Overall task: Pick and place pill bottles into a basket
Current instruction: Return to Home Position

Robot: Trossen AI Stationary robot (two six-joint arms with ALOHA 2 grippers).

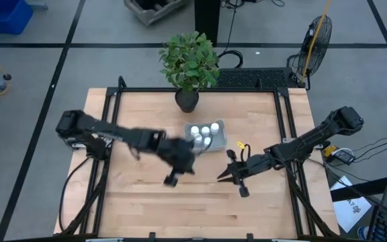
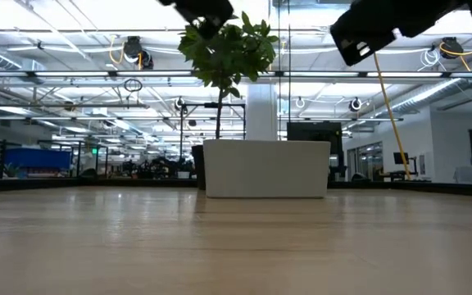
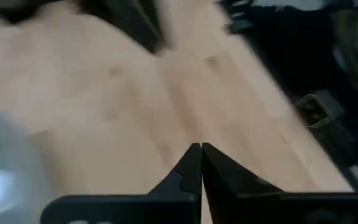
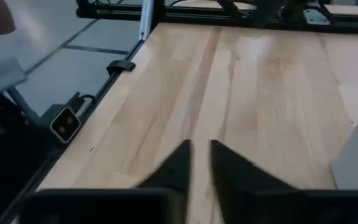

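I see the pill bottles (image 1: 203, 134) in the basket (image 1: 218, 125), just in front of the potted plant (image 1: 189, 62). My left gripper (image 1: 173, 176) is closed and empty beside it; the right gripper (image 1: 226, 176) is nearly closed, holding nothing.

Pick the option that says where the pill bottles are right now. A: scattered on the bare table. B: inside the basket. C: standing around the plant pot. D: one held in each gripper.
B: in the high view the white-capped pill bottles sit clustered inside the basket, just in front of the plant pot, and none lies on the bare table.
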